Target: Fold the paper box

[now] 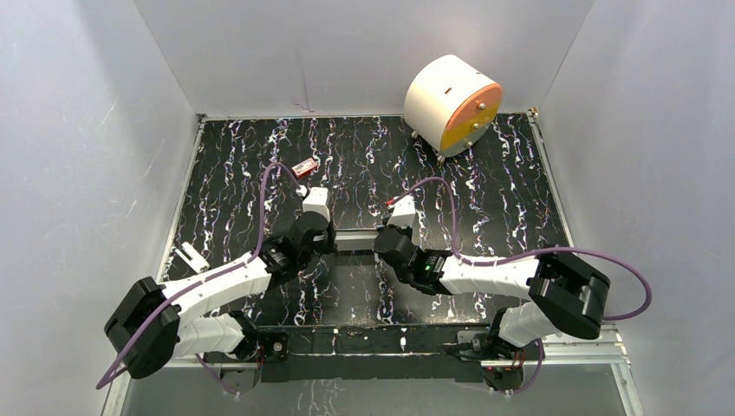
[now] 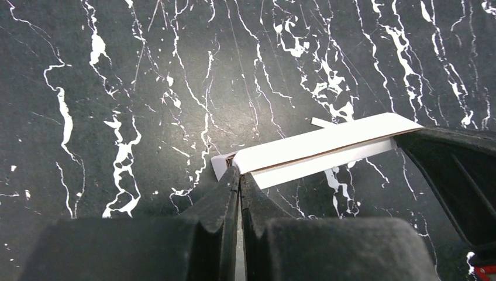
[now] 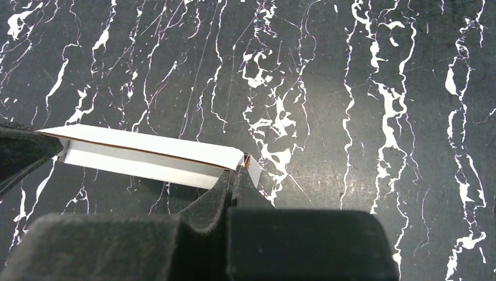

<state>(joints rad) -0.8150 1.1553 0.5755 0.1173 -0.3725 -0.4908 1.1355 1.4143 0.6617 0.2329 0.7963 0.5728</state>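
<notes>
The paper box (image 1: 356,235) is a long, narrow, partly folded piece of white cardboard with raised sides, held just above the black marbled table, stretched between my two grippers. In the left wrist view the paper box (image 2: 327,143) runs off to the right, and my left gripper (image 2: 238,175) is shut on its near end, by a small tab. In the right wrist view the paper box (image 3: 146,153) runs off to the left, with my right gripper (image 3: 235,177) shut on its other end. From above, the left gripper (image 1: 329,234) and the right gripper (image 1: 381,238) face each other closely.
A big white cylinder with an orange face (image 1: 452,104) stands at the back right. A tiny red item (image 1: 304,167) lies at the back left of the arms. A small white scrap (image 1: 191,257) lies by the left edge. White walls enclose the table (image 1: 503,191).
</notes>
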